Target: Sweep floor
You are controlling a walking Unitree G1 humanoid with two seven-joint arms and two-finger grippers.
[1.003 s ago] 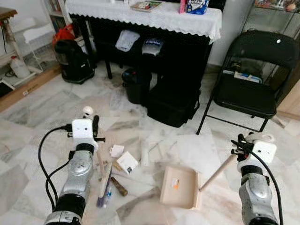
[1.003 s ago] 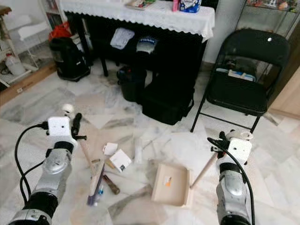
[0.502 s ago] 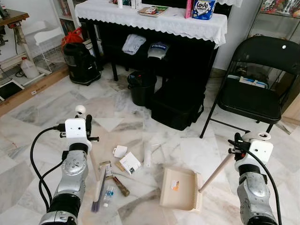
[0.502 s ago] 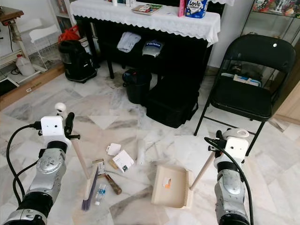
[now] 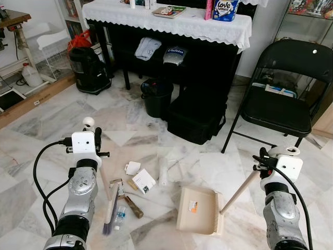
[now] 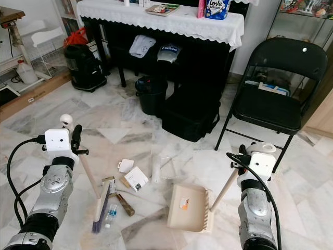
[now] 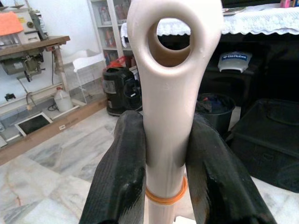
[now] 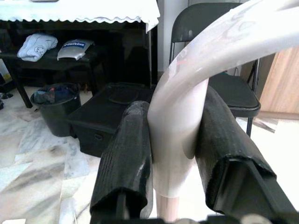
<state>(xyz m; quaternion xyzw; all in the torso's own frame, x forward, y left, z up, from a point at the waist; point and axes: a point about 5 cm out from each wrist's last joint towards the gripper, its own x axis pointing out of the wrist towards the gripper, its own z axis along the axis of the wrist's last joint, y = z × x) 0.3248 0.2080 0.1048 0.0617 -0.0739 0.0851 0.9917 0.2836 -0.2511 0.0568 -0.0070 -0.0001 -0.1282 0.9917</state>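
1. Litter on the marble floor (image 5: 47, 135) is the job: a white card (image 5: 144, 180), a small paper scrap (image 5: 131, 167), a pale tube (image 5: 164, 171), a small bottle (image 5: 119, 214) and a brown stick-like piece (image 5: 133, 207), loosely grouped between the two tools.
2. These look light and loose; the flat card may slide or catch on the tiles, and the tube and bottle will likely roll, so short, low strokes seem wise.
3. Broom (image 5: 111, 200): stiff pale handle, bristles down beside the bottle. The left gripper (image 7: 163, 158) is clamped on the handle just below its hanging loop, which seems a fair hold for steering.
4. Dustpan (image 5: 199, 209) rests flat on the floor, apart from the litter on its far side from the broom, its wooden handle rising to the right gripper (image 8: 175, 154), whose fingers are closed on the handle's curved top.
5. Judging from this, the litter lies ahead of and below both grippers, not yet in the pan.
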